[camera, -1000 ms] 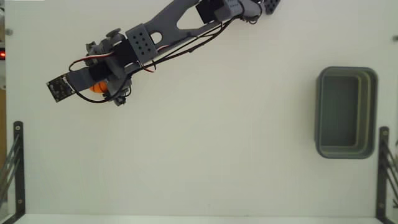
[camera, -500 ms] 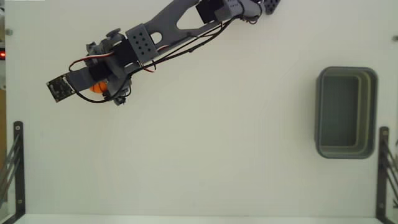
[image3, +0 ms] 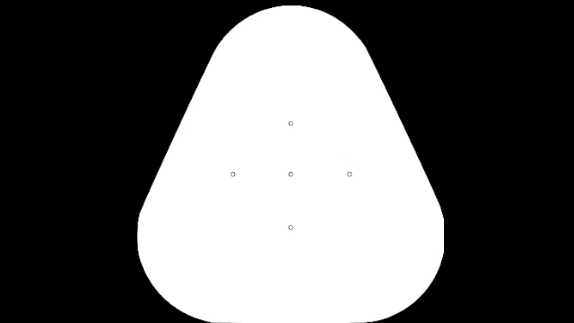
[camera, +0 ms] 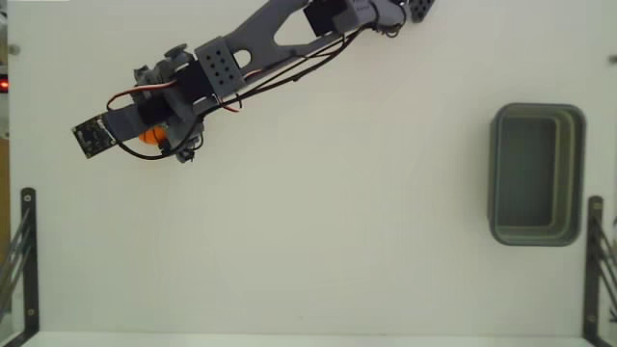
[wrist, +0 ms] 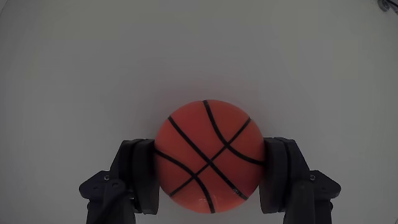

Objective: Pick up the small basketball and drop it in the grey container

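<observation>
In the wrist view the small basketball (wrist: pixel 209 157), orange with thin black seams, rests on the white table between my two dark fingers. One finger (wrist: pixel 142 174) presses its left side and the other touches its right side, so my gripper (wrist: pixel 209 148) is shut on it. From the fixed view, only a sliver of the ball (camera: pixel 149 136) shows under the arm at the upper left, where the gripper (camera: pixel 154 135) sits. The grey container (camera: pixel 496 173) stands far off at the right edge, with nothing in it.
The arm reaches in from the top centre of the fixed view toward the upper left. Black metal brackets stand at the lower left (camera: pixel 27 260) and lower right (camera: pixel 596 260) table edges. White tabletop lies between ball and container.
</observation>
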`<action>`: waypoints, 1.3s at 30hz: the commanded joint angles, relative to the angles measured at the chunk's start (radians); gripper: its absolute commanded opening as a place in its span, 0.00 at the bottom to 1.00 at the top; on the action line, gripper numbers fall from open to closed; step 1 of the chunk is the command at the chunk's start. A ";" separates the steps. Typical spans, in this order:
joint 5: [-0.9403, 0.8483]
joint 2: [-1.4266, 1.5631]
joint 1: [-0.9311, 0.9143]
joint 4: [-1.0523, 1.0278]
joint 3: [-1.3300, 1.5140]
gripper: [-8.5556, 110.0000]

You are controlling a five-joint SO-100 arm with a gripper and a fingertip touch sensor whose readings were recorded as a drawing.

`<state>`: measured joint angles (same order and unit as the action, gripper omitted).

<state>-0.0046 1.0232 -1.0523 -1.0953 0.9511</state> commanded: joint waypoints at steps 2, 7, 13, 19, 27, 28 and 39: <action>0.005 0.046 0.003 0.024 -0.004 0.84; 0.005 0.046 0.003 0.024 -0.004 0.83; 0.005 0.046 0.003 0.024 -0.004 0.81; 0.005 0.046 0.003 0.024 -0.004 0.80; 0.005 0.046 0.003 0.024 -0.004 0.78; 0.005 0.046 0.003 0.024 -0.004 0.78; 0.005 0.046 0.003 0.024 -0.004 0.76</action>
<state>-0.0046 1.0232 -1.0523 -1.0953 0.9511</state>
